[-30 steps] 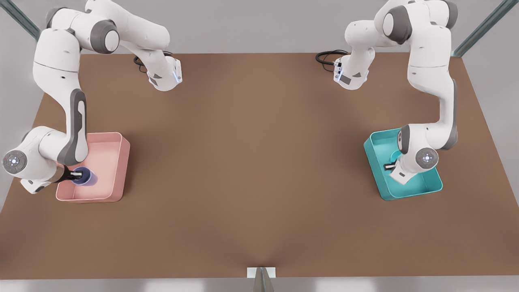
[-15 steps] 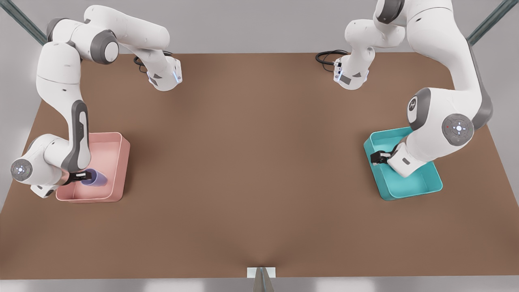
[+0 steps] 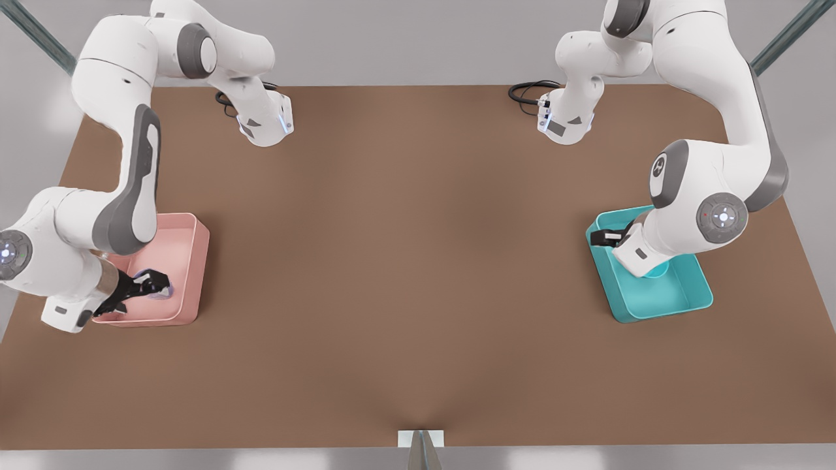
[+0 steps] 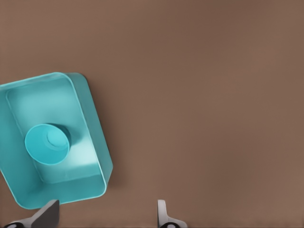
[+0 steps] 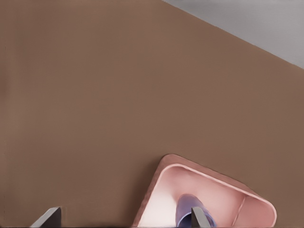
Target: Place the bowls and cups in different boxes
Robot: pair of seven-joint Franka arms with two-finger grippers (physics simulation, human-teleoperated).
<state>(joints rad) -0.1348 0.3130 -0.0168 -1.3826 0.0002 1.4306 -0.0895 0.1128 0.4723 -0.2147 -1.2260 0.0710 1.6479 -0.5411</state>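
The lavender cup (image 3: pixel 161 293) lies in the pale pink box (image 3: pixel 198 261) at the front view's left, mostly hidden behind black fingers. My right gripper (image 3: pixel 147 285) hovers open just over it; in the right wrist view the cup (image 5: pixel 186 210) sits in the pink box (image 5: pixel 156 186) beside one finger of the open right gripper (image 5: pixel 123 218). The teal bowl (image 3: pixel 657 269) rests in the teal box (image 3: pixel 679 301) at the front view's right, partly behind the arm. My left gripper (image 3: pixel 604 238) is open above that box's near-centre edge. The left wrist view shows the bowl (image 4: pixel 47 143) inside the teal box (image 4: pixel 91 118), apart from the left gripper (image 4: pixel 104 216).
The brown table (image 3: pixel 418 261) stretches wide between the two boxes. Both arm bases (image 3: pixel 264 121) (image 3: pixel 565 121) stand at the back edge with black cables beside them. A small white fixture (image 3: pixel 421 438) sits at the front edge.
The right gripper let go of the cup, which now lies in the pink box, and opened above it. The left gripper drew back from the bowl toward the teal box's edge.
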